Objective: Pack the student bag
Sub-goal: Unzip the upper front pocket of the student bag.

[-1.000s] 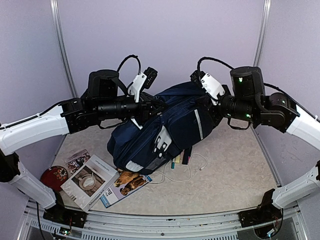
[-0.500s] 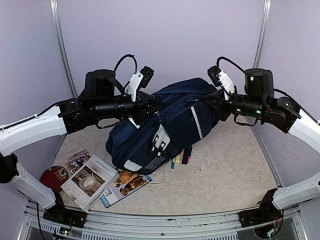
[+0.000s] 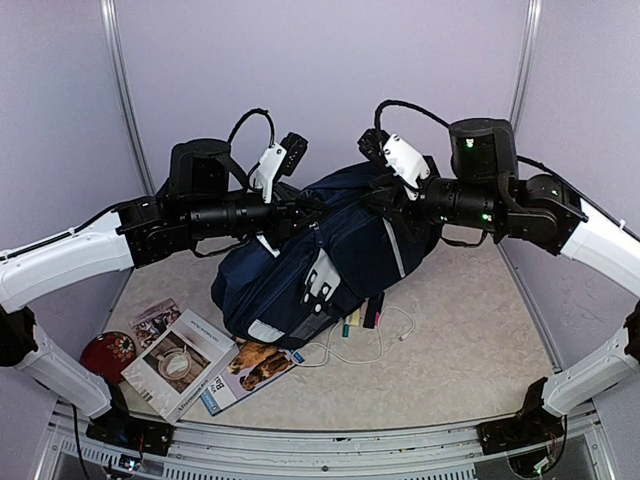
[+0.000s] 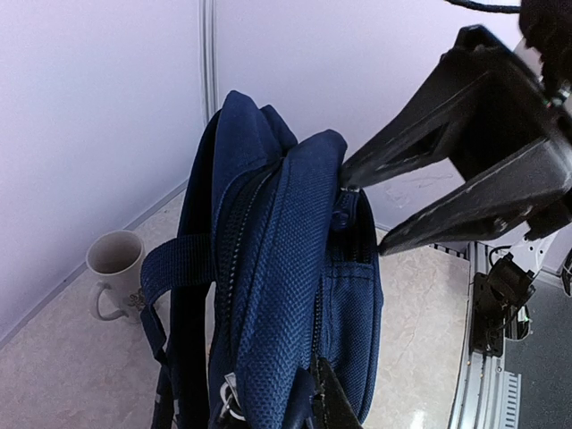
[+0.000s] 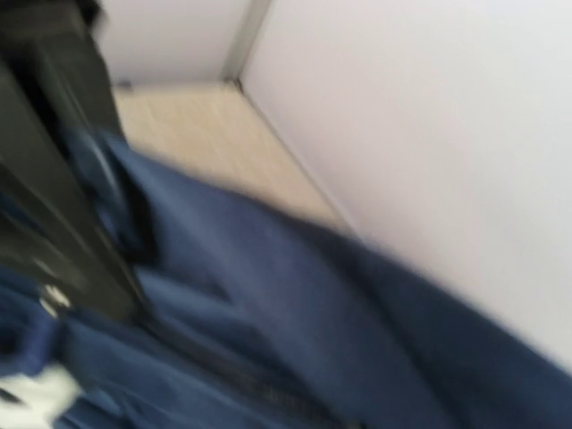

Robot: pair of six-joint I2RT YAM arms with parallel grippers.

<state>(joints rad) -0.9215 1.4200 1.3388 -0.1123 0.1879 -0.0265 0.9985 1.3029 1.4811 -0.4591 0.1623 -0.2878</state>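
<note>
1. The student bag sits tilted at the centre of the top view on the table, its white-trimmed front pocket facing lower right.
2. The left gripper is clamped on the bag's upper left edge.
3. The right gripper, at the upper right of the left wrist view, has its jaws spread, with the tips at the bag's zipped top edge.
4. A white mug stands at the left of that view, near the bag.
5. Booklets lie at the lower left of the top view, and a white cable lies just below the bag.
</note>
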